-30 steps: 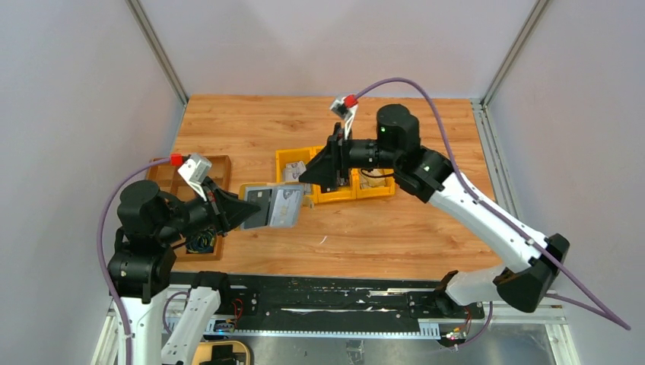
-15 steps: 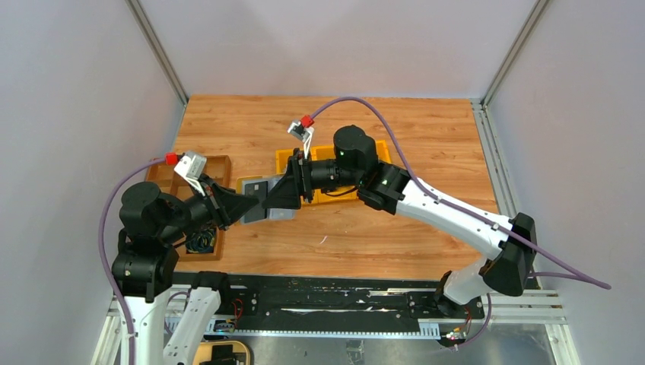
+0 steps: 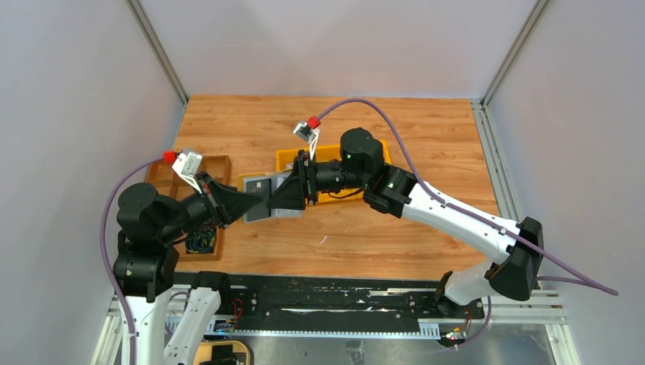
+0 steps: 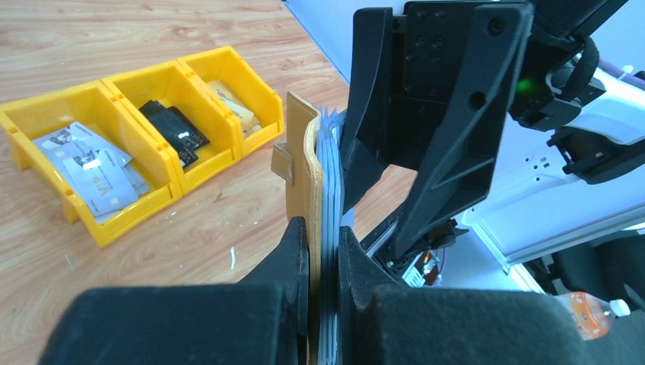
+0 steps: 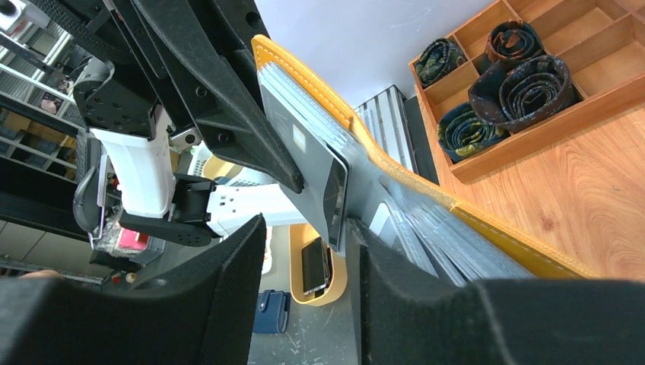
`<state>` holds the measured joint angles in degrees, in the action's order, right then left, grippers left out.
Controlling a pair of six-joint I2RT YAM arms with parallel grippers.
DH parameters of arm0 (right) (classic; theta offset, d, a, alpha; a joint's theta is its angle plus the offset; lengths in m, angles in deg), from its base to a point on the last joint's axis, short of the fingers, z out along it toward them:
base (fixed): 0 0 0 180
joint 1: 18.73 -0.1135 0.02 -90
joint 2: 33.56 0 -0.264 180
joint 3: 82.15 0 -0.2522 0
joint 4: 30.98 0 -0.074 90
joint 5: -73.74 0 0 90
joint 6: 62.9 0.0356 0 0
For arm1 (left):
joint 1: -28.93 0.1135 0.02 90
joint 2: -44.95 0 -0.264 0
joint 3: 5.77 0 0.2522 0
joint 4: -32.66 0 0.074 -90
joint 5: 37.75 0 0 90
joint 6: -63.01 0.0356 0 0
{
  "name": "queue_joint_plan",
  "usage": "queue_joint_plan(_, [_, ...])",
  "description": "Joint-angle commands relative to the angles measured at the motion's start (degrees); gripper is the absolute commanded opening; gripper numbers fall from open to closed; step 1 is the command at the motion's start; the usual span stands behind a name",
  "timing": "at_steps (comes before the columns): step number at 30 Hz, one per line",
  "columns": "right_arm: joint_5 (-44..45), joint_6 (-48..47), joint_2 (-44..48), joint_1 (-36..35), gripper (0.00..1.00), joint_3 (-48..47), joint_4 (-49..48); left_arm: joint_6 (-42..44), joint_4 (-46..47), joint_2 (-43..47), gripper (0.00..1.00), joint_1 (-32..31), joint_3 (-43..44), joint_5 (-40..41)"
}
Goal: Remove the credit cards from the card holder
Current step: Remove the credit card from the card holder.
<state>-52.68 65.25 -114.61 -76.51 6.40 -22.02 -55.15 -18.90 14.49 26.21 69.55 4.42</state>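
My left gripper [image 3: 255, 207] is shut on the mustard-yellow card holder [image 3: 257, 187] and holds it open, above the table. In the left wrist view my left gripper [image 4: 323, 228] pinches the holder's yellow cover [image 4: 300, 171] and grey pockets between its fingers. My right gripper [image 3: 280, 201] is at the holder's open side. In the right wrist view my right gripper [image 5: 304, 228] is open, with a dark grey card [image 5: 300, 148] sticking out of the holder [image 5: 395, 171]. The card's end lies between the fingers, close to the right finger [image 5: 426, 304].
Yellow bins [image 4: 114, 84] stand on the table behind the holder, one with loose cards [image 4: 91, 163], one with a black item [image 4: 175, 129]. They are partly hidden by my right arm from above [image 3: 283, 157]. A brown compartment tray [image 3: 219, 161] holds rolled ties [image 5: 517, 84] at the left.
My right arm has swung left from over the yellow bins to the card holder. Its jaws now straddle the sticking-out card. My left gripper keeps its hold, shifted slightly.
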Motion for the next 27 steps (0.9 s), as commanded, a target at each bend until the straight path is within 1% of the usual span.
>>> queue_joint_plan(1, [-0.14,2.46,-2.56,-0.32,0.43,1.38,-3.09,-5.73,8.41,1.47,0.0,-0.18,-0.47,-6.72])
queue_joint_plan(3, [-1.57,4.24,-3.3,-0.32,0.39,1.31,-5.6,-7.45,10.44,1.9,0.01,-0.18,-1.61,-7.21])
queue_joint_plan(5, [-2.86,6.34,-3.64,-0.32,0.33,1.78,-8.87,-9.69,13.38,2.38,0.03,-0.18,-3.07,-8.2])
queue_joint_plan(7, [-4.78,8.8,-3.7,-0.32,0.27,3.07,-13.23,-11.03,14.94,2.5,0.1,-0.18,-4.43,-9.17])
queue_joint_plan(11, [-7.23,13.23,-3.48,-0.23,0.16,5.6,-20.74,-16.26,21.03,2.55,0.3,-0.18,-7.29,-11.97])
queue_joint_plan(12, [-7.66,14.21,-3.35,-0.16,0.13,6.31,-22.32,-18.16,22.42,2.51,0.33,-0.18,-7.85,-12.77])
queue_joint_plan(14, [-8.48,15.9,-3.08,0.07,0.09,7.88,-25.43,-19.98,23.83,2.27,0.39,-0.18,-8.36,-14.01])
queue_joint_plan(17, [-9.54,18.4,-2.6,0.34,0.03,9.74,-30.12,-20.97,24.19,1.86,0.43,-0.18,-8.52,-15.07])
queue_joint_plan(18, [-9.9,18.77,-2.42,0.38,0.0,10.2,-30.86,-21.3,24.27,1.69,0.44,-0.19,-8.48,-15.36])
queue_joint_plan(23, [-9.86,20.14,-1.22,0.7,0.0,12.78,-33.04,-23.63,25.68,1.19,0.4,-0.18,-8.44,-16.02])
queue_joint_plan(25, [-9.3,20.21,-0.49,0.87,0.0,13.87,-33.51,-23.06,25.16,1.27,0.35,-0.18,-8.05,-15.3])
queue_joint_plan(27, [-8.58,20.09,0.25,0.99,0.0,14.91,-33.8,-20.45,22.36,1.28,0.27,-0.18,-6.93,-13.44])
